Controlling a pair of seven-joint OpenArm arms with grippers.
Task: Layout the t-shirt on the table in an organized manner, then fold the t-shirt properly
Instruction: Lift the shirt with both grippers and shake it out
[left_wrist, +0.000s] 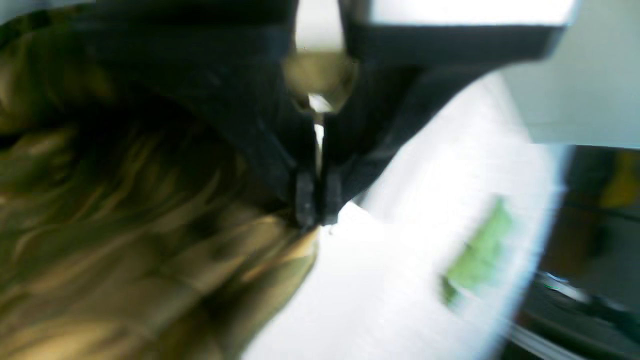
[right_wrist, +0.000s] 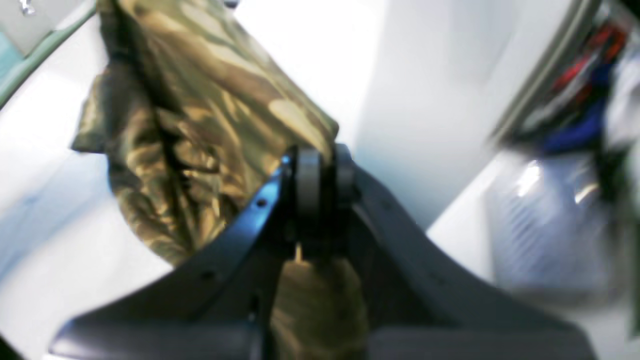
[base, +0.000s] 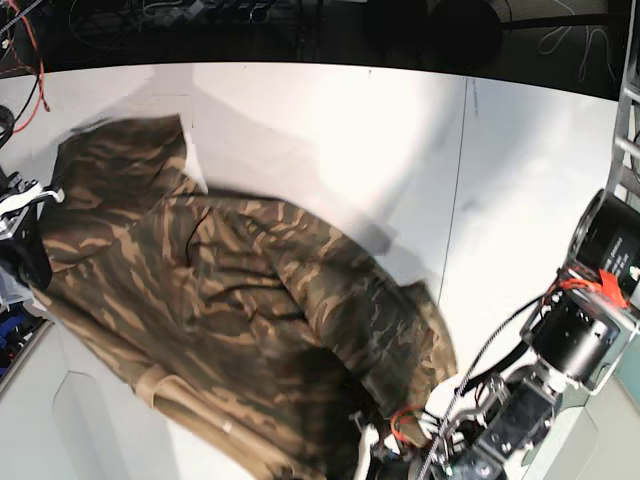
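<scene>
The t-shirt (base: 240, 320) hangs stretched above the white desk (base: 400, 140) between both arms. The left gripper (left_wrist: 316, 210) pinches its edge, and the right gripper (right_wrist: 322, 170), though blurred, seems clamped on another.

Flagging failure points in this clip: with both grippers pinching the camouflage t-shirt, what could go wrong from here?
1. The left gripper is shut on only a thin edge of the t-shirt; a pull could slip it free.
2. The shirt hangs bunched from the right gripper, so laying it down may leave creases.
3. In the base view cloth lies near the table's near edge and might slide off.
</scene>
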